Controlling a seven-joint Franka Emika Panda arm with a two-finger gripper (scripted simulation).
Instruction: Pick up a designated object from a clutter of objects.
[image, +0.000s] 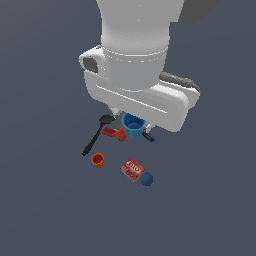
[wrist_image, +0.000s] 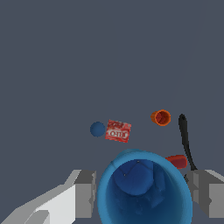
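The designated object, a bright-blue cup (wrist_image: 144, 192), fills the near part of the wrist view with its hollow inside facing the camera. My gripper (wrist_image: 142, 190) is shut on it, one grey finger (wrist_image: 85, 192) against each side of its wall. In the exterior view the blue cup (image: 133, 125) hangs just under the white hand, which hides most of the fingers. It looks larger there than the orange cup (image: 98, 160), so it appears raised above the clutter.
On the floor lie a black spatula (image: 95, 135), a red drill (image: 116, 132), a blue-handled screwdriver (image: 148, 136), a red box (image: 132, 170) and a dark-blue ball (image: 146, 179). The wrist view shows the orange cup (wrist_image: 161, 117), the red box (wrist_image: 118, 131) and the ball (wrist_image: 97, 129) beyond the held cup.
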